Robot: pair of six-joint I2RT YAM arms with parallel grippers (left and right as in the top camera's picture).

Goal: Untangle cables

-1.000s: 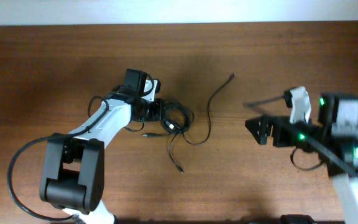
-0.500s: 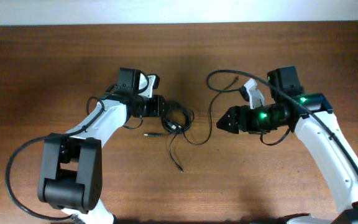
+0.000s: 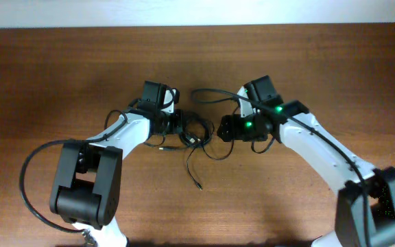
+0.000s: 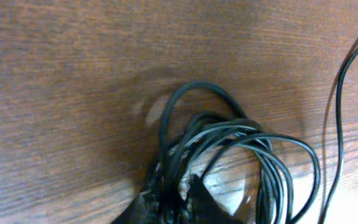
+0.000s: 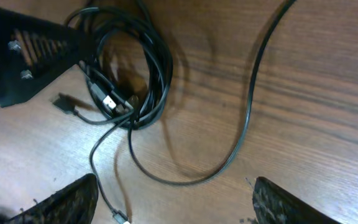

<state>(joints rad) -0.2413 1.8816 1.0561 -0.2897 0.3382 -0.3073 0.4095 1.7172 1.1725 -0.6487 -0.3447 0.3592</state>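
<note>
At the middle of the brown wooden bench (image 3: pixel 60 68), a knotted bundle of thin black cords with small plug ends (image 3: pixel 196 132) lies in loose loops. The left fingers (image 4: pixel 201 204) are narrow, pinching bundle strands. The right fingers (image 5: pixel 64 202) are wide and empty, just beside it. Step: anchoring the knot. Next, probably: right takes a free loop and pulls outward.

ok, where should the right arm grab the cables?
Probably the single loose strand curving out beside the coil, coming straight down from above. It lies flat and alone on the table, so the fingers can straddle it. The coil is stacked loops, and the left fingers pinch its other side.
</note>
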